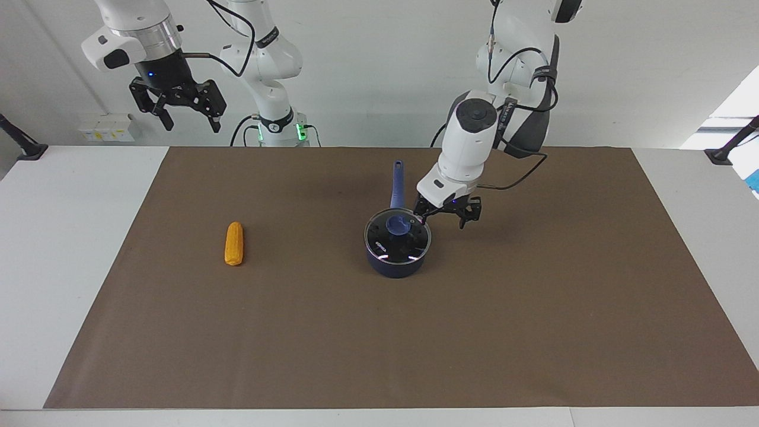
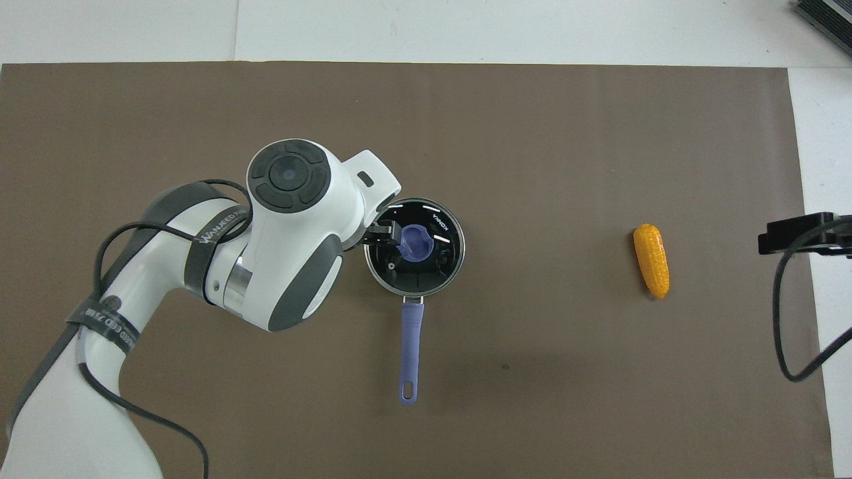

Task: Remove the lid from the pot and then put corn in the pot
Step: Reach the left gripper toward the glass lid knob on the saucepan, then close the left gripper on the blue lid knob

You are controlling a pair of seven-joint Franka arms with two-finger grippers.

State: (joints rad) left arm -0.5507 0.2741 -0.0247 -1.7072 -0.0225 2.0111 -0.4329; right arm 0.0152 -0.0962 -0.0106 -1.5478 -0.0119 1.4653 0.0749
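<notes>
The brown mat [image 1: 379, 332] is covering most of the white table [image 1: 71, 237], leaving wide bare room on it toward both arms' ends and farther from the robots than the pot. The left gripper [image 1: 445, 215] is hanging low beside the pot [image 1: 396, 264], at the edge of the lid [image 1: 397, 236] on the left arm's side, its fingers standing spread apart and gripping nothing; one fingertip is reaching just beside the blue knob [image 2: 416, 241]. The right gripper [image 1: 185, 116] is waiting high over the table's edge at the right arm's end, jaws likewise parted and empty. The lid is sitting on the pot, whose handle [image 2: 411, 352] is pointing toward the robots. The corn [image 1: 234, 244] is lying well apart toward the right arm's end. White lettering on the lid is showing, too small to read surely.
</notes>
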